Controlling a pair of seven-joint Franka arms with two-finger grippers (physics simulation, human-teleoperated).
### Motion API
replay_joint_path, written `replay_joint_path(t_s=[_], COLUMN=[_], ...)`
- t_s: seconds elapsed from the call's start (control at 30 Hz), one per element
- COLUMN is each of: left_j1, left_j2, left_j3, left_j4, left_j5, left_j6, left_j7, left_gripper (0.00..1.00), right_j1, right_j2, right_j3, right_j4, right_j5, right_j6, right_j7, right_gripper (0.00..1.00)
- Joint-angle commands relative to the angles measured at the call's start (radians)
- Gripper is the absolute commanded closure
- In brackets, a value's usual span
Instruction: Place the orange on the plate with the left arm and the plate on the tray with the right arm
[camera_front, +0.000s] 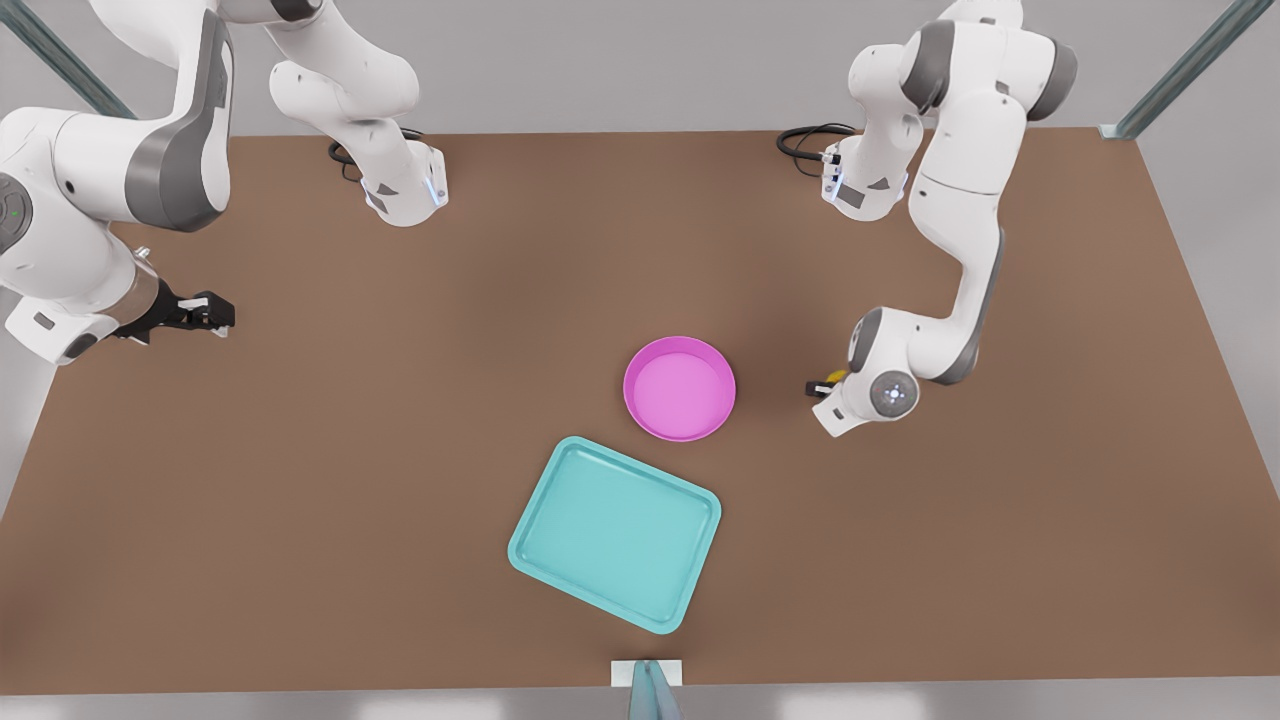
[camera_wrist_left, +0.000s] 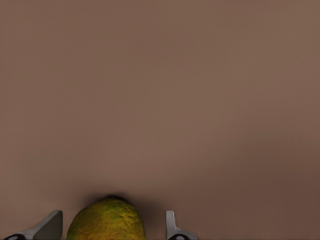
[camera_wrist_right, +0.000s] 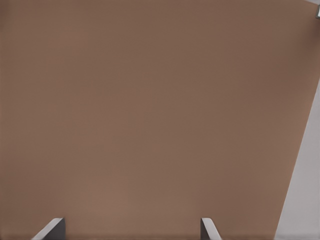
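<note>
Orange (camera_wrist_left: 106, 220), on the table (camera_front: 400, 450) beside the plate (camera_front: 679, 389), was flanked by the left gripper (camera_wrist_left: 114, 227), fingers apart, not yet touching. Light, firm and bumpy, it was judged best pinched across its middle. Right gripper (camera_wrist_right: 132, 230) was held wide, empty, well apart.

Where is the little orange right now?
The orange sits on the brown table between the left gripper's open fingers, on the front view's right, just beside the pink plate.
</note>
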Motion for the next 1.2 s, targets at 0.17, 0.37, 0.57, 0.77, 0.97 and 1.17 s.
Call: replay_joint_path(t_s=[0.17,0.37,0.57,0.77,0.97,1.17], left_j1=[0.001,0.001,0.0,-0.203,-0.361,-0.372], left_j2=[0.019,0.015,-0.017,0.013,0.159,0.144], left_j3=[0.0,0.0,0.0,-0.009,-0.009,0.005], left_j4=[0.001,0.001,0.002,0.309,0.516,0.519], left_j5=[0.001,0.001,0.001,-0.045,-0.12,-0.134], left_j6=[0.002,-0.025,-0.076,-0.349,-0.37,-0.37], left_j7=[-0.026,-0.039,-0.059,-0.398,-0.601,-0.609], left_gripper=[0.2,0.21,0.44,0.42,0.4,0.0], right_j1=[0.0,-0.004,-0.01,-0.021,-0.021,-0.01], right_j2=[0.003,0.001,0.003,0.003,0.003,0.027], right_j3=[-0.002,-0.004,-0.007,-0.008,-0.01,-0.008], right_j4=[0.0,0.0,0.0,-0.006,-0.012,-0.027], right_j5=[0.001,0.001,0.002,0.008,0.008,0.073], right_j6=[-0.002,-0.002,-0.001,-0.002,-0.001,0.015], right_j7=[-0.005,-0.011,-0.013,-0.013,-0.013,-0.004], right_gripper=[0.0,0.0,0.0,0.0,0.0,0.0])
